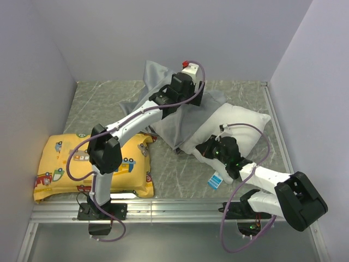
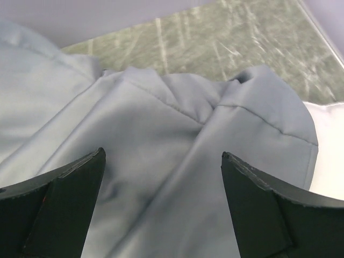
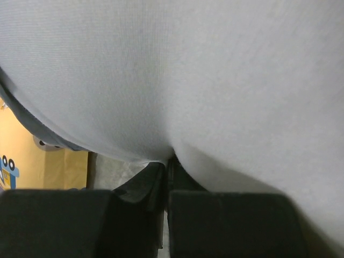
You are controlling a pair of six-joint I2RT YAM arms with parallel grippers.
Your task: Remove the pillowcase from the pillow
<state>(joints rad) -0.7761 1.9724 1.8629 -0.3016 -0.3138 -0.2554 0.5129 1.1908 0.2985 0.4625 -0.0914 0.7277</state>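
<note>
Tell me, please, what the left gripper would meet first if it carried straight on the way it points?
The grey pillowcase: its bunched folds lie directly ahead of the open left gripper, apparently close, though depth is hard to judge.

pillowcase [image 1: 172, 128]: on table [image 1: 180, 174], beneath left hand [image 2: 161, 156]. pillow [image 1: 245, 128]: on table, right of left hand, ahead of right hand [image 3: 166, 166], touching pillowcase. second pillow [image 1: 60, 164]: on table, left of both hands.

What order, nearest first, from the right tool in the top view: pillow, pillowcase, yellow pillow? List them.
1. pillow, pinched in the right tool, right side.
2. pillowcase, up-left of it, mid-table.
3. yellow pillow, far left.
</note>
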